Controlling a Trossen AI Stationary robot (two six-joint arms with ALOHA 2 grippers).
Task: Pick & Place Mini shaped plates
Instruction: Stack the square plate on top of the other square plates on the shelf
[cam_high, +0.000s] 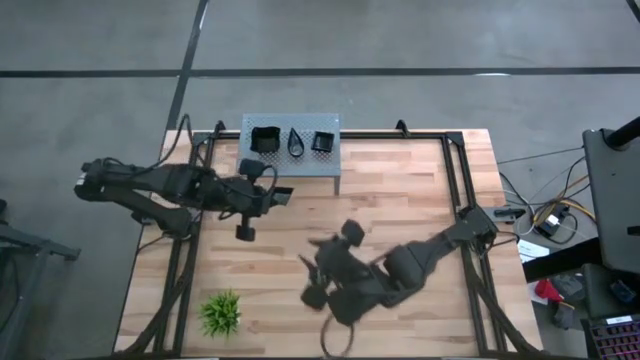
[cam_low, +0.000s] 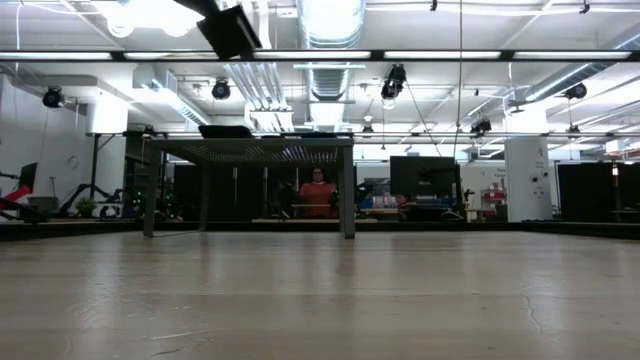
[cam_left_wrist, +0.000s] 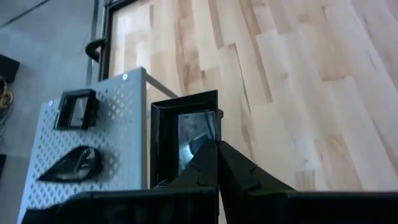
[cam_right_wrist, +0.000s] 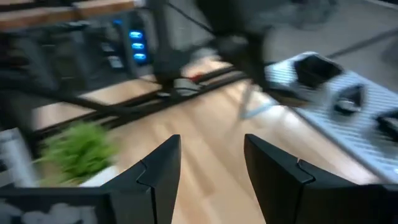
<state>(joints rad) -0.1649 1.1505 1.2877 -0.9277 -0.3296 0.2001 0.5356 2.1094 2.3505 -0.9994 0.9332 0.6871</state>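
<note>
A grey perforated stand (cam_high: 290, 160) at the table's far edge carries three mini shaped plates: a square one (cam_high: 265, 140), a teardrop one (cam_high: 296, 142) and a second square one (cam_high: 324, 142). My left gripper (cam_high: 278, 194) hovers just near of the stand, shut on another square black plate (cam_left_wrist: 186, 134). The left wrist view also shows the teardrop plate (cam_left_wrist: 71, 163) and a square plate (cam_left_wrist: 74, 109) lying on the stand. My right gripper (cam_high: 315, 282) is open over the table's near middle and touches nothing; its fingers (cam_right_wrist: 158, 171) stand partway apart. My left gripper pinches the square plate by its raised rim (cam_left_wrist: 208, 134), on the side of the plate nearest the gripper. The fingers (cam_left_wrist: 239, 171) come down at a slant from the table's left. The plate is lifted clear of the table, beside the stand's near edge.
A small spiky green plant (cam_high: 220, 312) stands near the table's near-left corner, also seen in the right wrist view (cam_right_wrist: 78, 149). Black frame rails (cam_high: 470, 250) run along the table's sides. Bare wood (cam_high: 400, 200) lies between the stand and the right arm. A person (cam_low: 318, 195) is in the room behind.
</note>
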